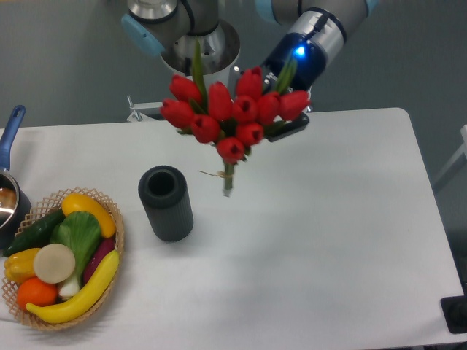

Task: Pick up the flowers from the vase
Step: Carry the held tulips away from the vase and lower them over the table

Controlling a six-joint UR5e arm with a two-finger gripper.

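Holding the flowers (233,117) above the counter (328,219) at upper centre of the frame, stem ends hanging clear of the vase (166,203) to their lower left, I judge the pick done. My fingers (288,127) hide behind buds; their grip I cannot tell.

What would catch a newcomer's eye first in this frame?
The red flowers, held in mid-air above the table's back half, stems hanging clear of the vase. That dark vase stands open-mouthed to their lower left. At far left, a wicker basket of bright fruit and vegetables.
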